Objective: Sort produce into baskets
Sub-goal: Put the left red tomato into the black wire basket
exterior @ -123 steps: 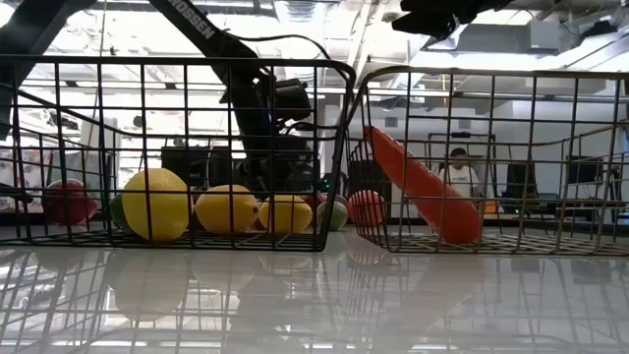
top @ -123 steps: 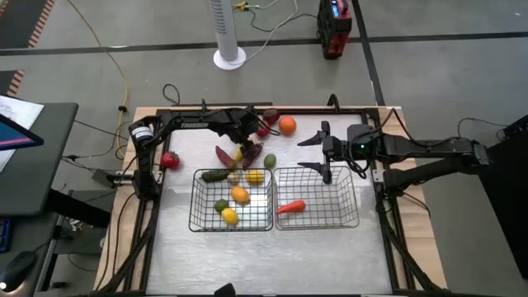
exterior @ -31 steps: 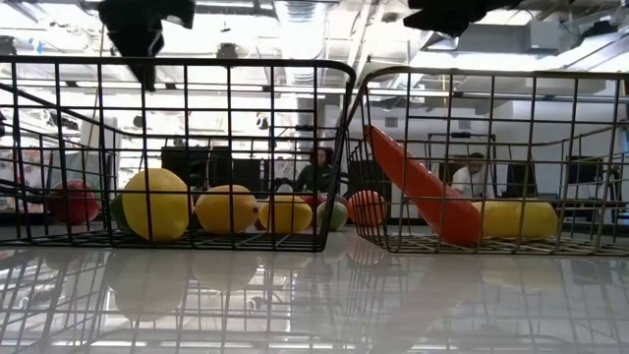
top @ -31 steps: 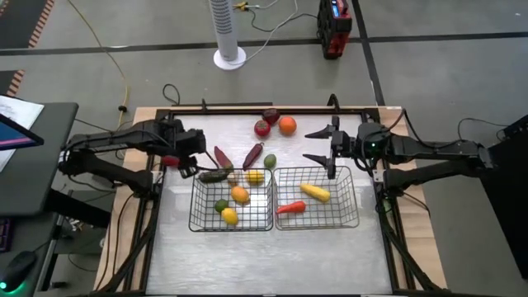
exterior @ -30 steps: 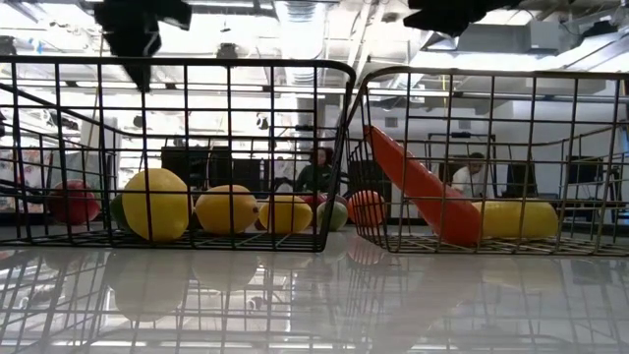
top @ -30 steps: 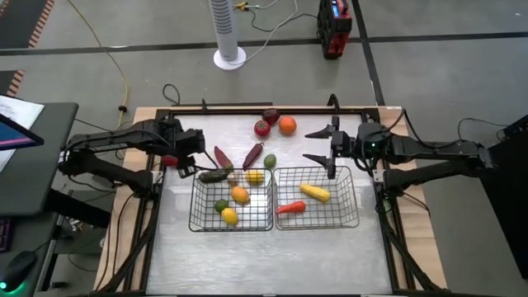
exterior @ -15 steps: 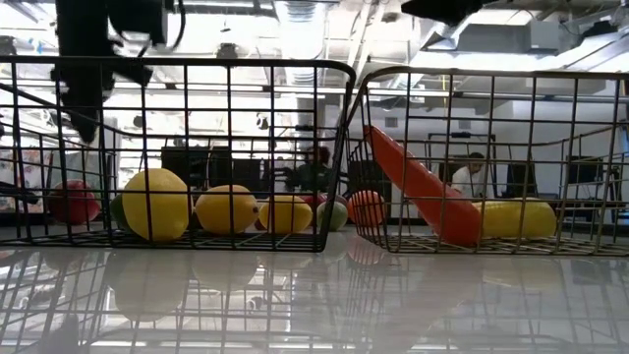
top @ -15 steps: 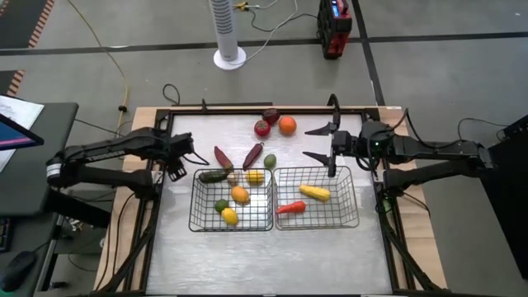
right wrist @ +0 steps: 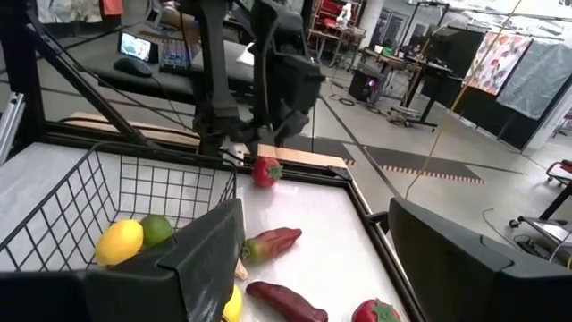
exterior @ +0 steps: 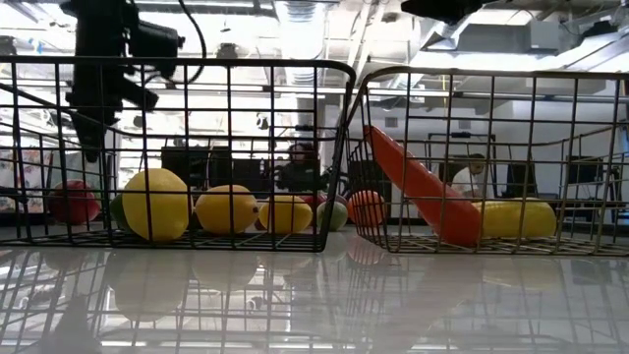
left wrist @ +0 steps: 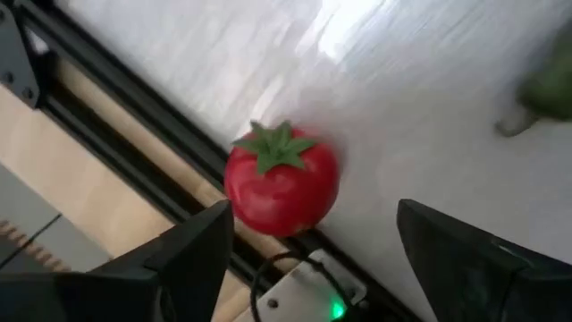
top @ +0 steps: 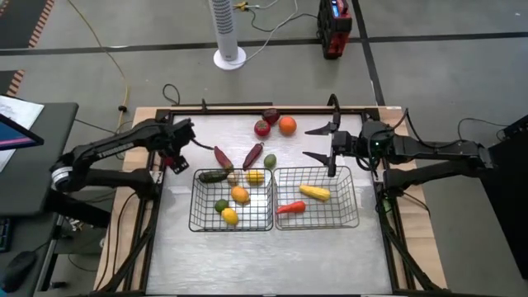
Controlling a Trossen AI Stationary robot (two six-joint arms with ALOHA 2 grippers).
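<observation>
Our left gripper (top: 173, 153): fingers spread wide, holding nothing, hovering right over red tomato (left wrist: 281, 181) at table's (top: 247, 247) left edge, tomato between fingers, not touching. Just beyond, toward centre: left basket (top: 196, 216) with lemons, lime, orange; two dark red long pieces (top: 223, 157) behind it. Farther across, right basket (top: 351, 216) holds carrot (top: 290, 207), yellow piece (top: 314, 192). Our right gripper (top: 322, 142): wide, empty, waiting above that basket's far rim.
</observation>
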